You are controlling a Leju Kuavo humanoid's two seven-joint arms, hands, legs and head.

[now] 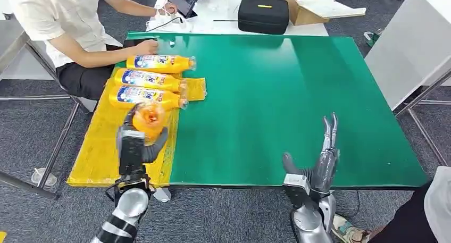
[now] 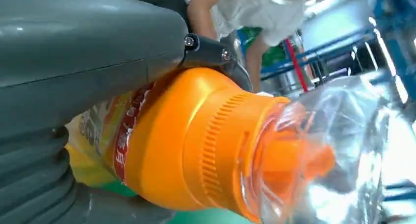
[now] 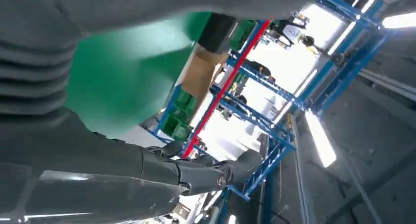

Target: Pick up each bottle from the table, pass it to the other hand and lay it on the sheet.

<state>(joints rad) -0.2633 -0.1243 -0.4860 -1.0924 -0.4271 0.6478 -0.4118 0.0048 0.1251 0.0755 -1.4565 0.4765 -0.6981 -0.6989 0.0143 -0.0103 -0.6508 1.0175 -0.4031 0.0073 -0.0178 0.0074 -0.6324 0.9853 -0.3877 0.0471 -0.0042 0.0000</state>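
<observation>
Left hand (image 1: 139, 142) grips bottle (image 1: 149, 118) over sheet (image 1: 101, 152) near edge.

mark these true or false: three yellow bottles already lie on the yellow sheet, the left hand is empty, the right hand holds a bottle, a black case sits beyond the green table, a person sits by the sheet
1. Three yellow plastic bottles lie on the yellow plastic sheet. True.
2. The left hand is empty. False: it grips an orange-capped yellow bottle above the sheet.
3. The right hand holds a bottle. False: it holds nothing, fingers apart, over the green table.
4. A black zipped case sits beyond the green table. True.
5. A person in a white shirt sits by the sheet's far end. True.
</observation>
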